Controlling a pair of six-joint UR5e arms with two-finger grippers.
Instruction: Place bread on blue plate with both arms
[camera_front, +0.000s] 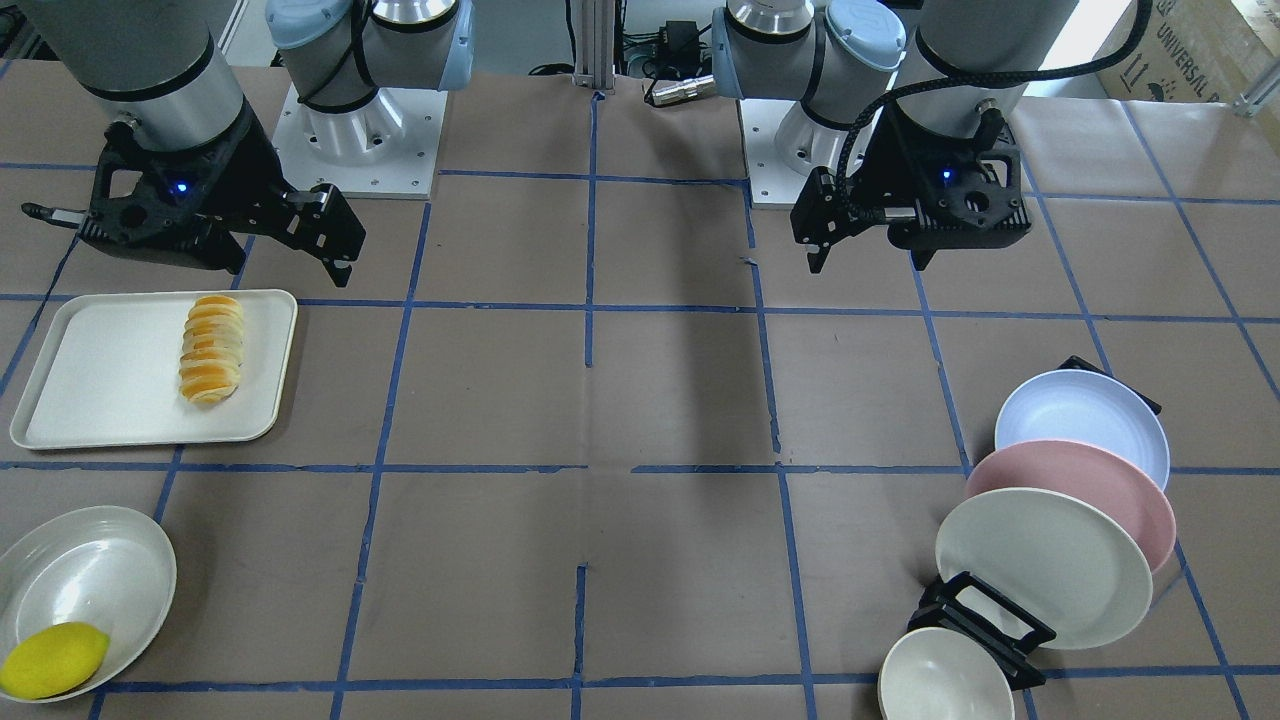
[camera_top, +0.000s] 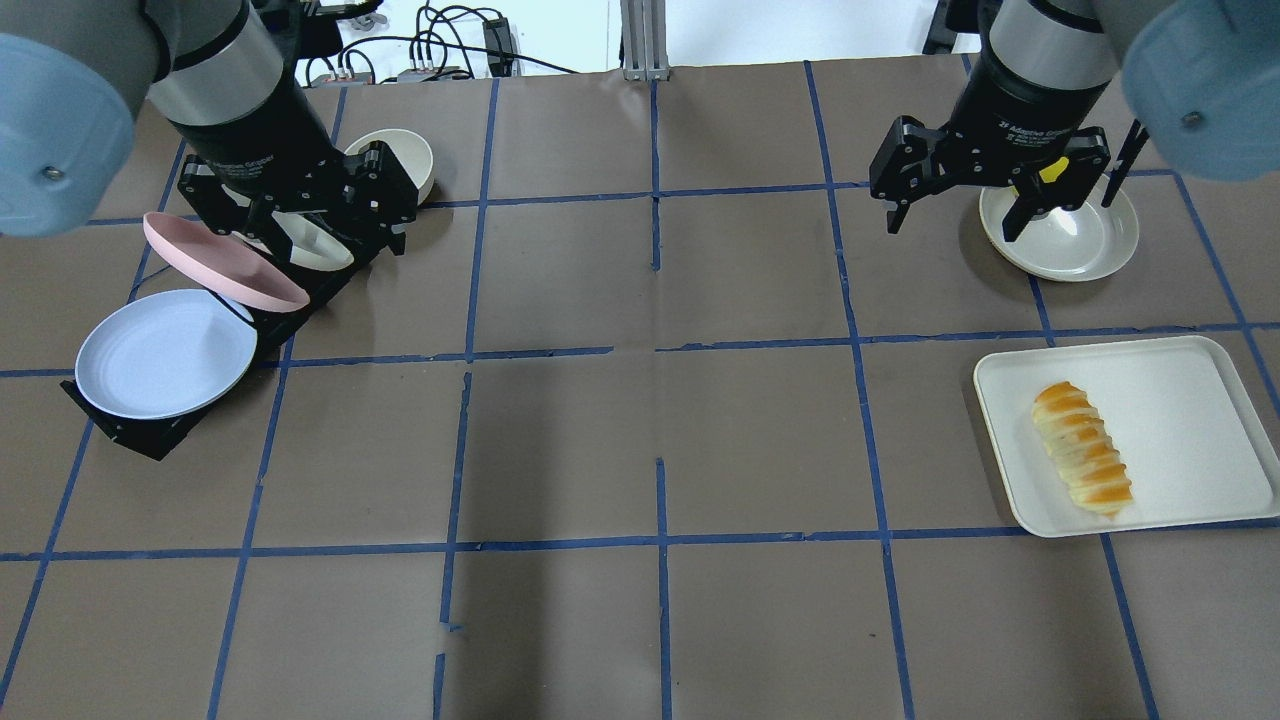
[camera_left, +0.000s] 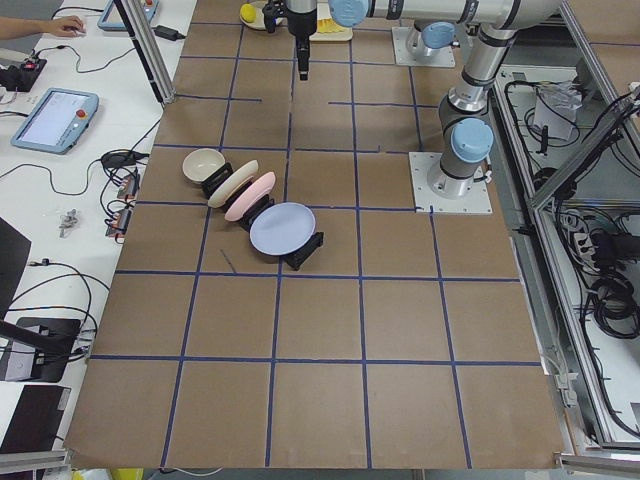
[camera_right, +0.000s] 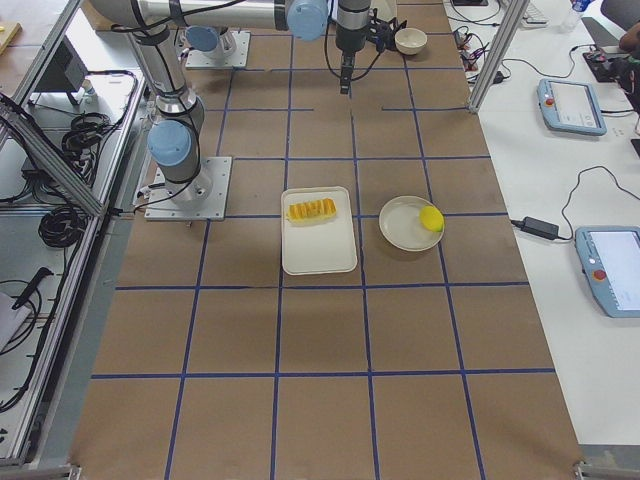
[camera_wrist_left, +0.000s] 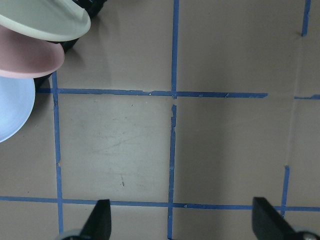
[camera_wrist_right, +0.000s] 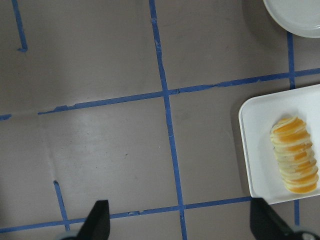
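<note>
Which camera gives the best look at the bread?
The right wrist view: the bread appears largest, stripes clear, whole on the white tray. Front-facing and overhead views show it whole but smaller; exterior right tiny; exterior left barely; left wrist not at all.

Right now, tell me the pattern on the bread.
The bread has alternating orange and pale cream stripes across its ridges; the right wrist-mounted view shows it best.

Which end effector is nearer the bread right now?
Right. The right end effector hangs open just beyond the tray holding the bread; the left end effector is across the table, near the plate rack.
</note>
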